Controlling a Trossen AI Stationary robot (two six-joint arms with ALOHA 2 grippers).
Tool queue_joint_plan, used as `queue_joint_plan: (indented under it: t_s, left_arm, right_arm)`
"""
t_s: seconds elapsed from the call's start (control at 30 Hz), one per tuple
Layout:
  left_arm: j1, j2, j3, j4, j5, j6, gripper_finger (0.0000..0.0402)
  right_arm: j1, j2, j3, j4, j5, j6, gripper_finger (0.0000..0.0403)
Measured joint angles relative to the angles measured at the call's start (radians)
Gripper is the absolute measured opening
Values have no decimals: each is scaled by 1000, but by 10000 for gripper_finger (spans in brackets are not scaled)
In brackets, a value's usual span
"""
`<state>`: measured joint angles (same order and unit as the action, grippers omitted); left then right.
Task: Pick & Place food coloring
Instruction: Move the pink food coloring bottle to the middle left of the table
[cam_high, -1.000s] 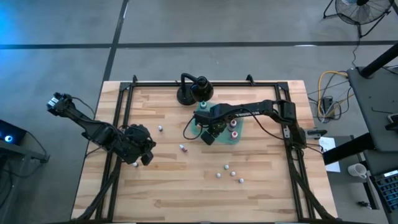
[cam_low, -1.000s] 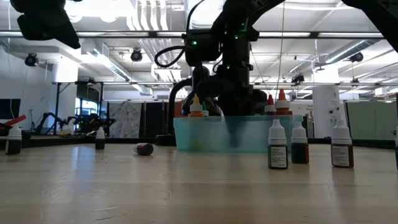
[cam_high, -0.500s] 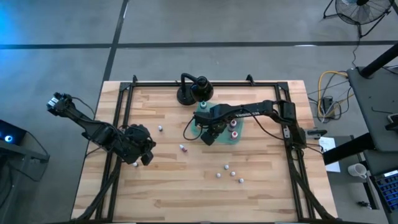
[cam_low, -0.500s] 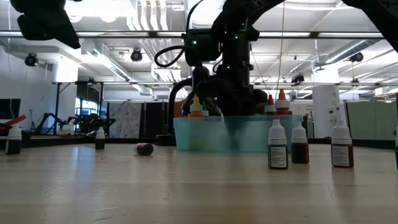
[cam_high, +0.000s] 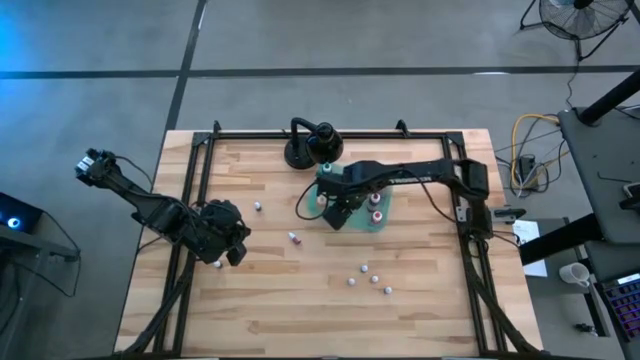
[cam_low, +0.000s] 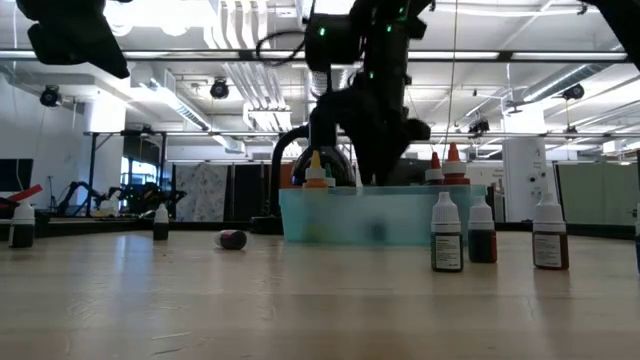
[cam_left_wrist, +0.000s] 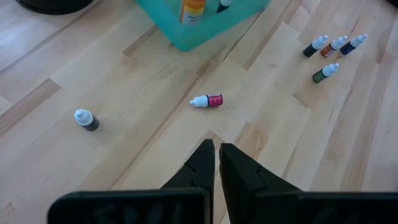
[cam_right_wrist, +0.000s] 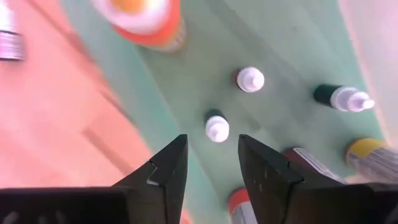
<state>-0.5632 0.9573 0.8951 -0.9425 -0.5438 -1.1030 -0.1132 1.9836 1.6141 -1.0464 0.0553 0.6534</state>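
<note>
A teal tray stands at the table's far middle with several food coloring bottles upright in it. My right gripper hangs open above the tray, pointing down, with nothing between its fingers. Right below it a dark bottle with a white cap stands on the tray floor. More bottles are scattered on the wood: one lies on its side, and several stand in a group. At the table's left side my left gripper is shut and holds nothing.
A black round-based stand sits at the far edge, just behind the tray. Near the left arm a single bottle stands alone. In the low view, three bottles stand in front of the tray wall. Bare wood covers most of the near half.
My right gripper has risen straight up out of the tray, its fingers now above the rim. The bottles in the tray stay upright.
</note>
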Motion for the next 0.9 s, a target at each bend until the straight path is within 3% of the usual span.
queue_joint_plan:
  t_s: [0.27,0.57,0.73,0.9]
  left_arm:
    - [0,0,0,0,0,0,0]
    - [0,0,0,1,0,0,0]
    - [0,0,0,2,0,0,0]
    - [0,0,0,24,-24,4,0]
  right_arm:
    - [71,-132,40,14,5,-42,134]
    - [265,-190,52,-24,41,-87,125]
    - [396,-181,28,-33,55,-39,123]
    - [478,-161,-12,-41,82,136,120]
